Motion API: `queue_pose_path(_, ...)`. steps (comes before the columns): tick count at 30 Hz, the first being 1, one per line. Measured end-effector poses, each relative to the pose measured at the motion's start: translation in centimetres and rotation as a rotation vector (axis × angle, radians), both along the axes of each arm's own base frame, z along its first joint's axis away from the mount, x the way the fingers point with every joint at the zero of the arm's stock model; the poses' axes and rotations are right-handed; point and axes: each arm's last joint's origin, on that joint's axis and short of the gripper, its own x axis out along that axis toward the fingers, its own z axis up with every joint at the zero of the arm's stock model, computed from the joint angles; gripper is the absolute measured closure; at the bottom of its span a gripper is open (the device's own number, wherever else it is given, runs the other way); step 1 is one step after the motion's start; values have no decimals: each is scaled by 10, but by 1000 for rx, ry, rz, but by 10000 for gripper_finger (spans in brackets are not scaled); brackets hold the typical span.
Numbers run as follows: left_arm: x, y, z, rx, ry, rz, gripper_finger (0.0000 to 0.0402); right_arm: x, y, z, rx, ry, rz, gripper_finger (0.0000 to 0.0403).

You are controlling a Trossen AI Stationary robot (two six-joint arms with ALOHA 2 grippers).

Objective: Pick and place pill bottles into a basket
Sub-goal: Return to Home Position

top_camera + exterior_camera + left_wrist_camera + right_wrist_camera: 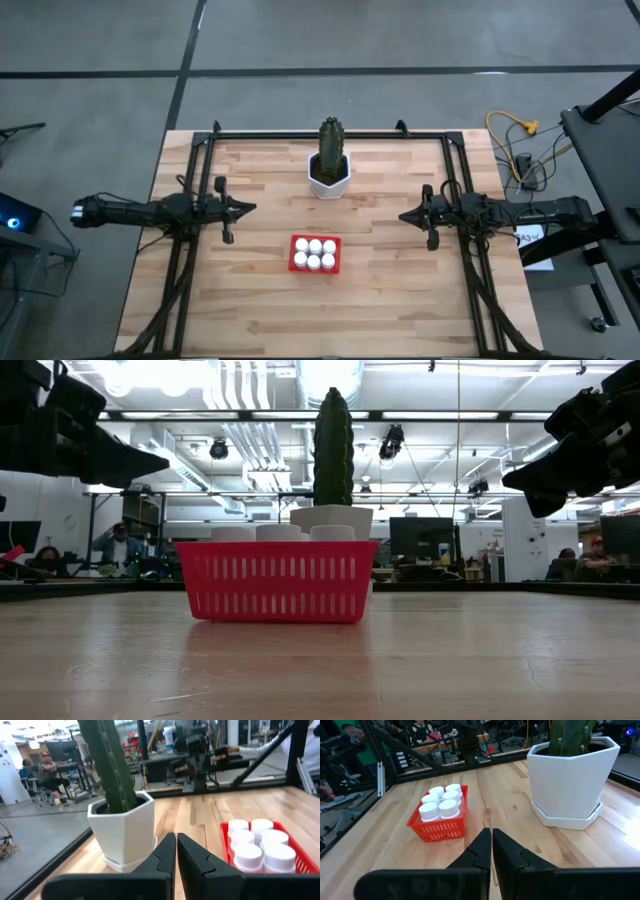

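The red basket (315,255) stands on the wooden table near its middle, with several white pill bottles (314,253) upright inside it; it also shows in the low view (277,580), the left wrist view (300,862) and the right wrist view (440,829). My left gripper (250,208) hovers left of the basket, shut and empty (176,851). My right gripper (404,215) hovers right of the basket, shut and empty (491,845).
A white hexagonal pot (328,175) with a green cactus (331,140) stands behind the basket, toward the far edge. Black frame rails (180,250) run along the table's left, right and far sides. People sit in the room beyond the table.
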Motion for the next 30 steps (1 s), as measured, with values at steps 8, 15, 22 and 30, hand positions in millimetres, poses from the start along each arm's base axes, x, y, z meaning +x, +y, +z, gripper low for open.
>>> queue_pose_path(8, 1, 0, -2, 2, 24, 0, 402, 0, 0, 0, 1, 0, 0, 394)
queue_pose_path(15, 2, 0, -2, 2, 28, 1, 402, 0, 0, 0, 1, 0, 0, 394)
queue_pose_path(22, 2, 0, -3, 2, 29, 1, 402, 0, 0, 0, 1, -1, 0, 394)
queue_pose_path(30, 2, 0, -3, 2, 29, 1, 402, 0, 0, 0, 1, 0, -1, 394)
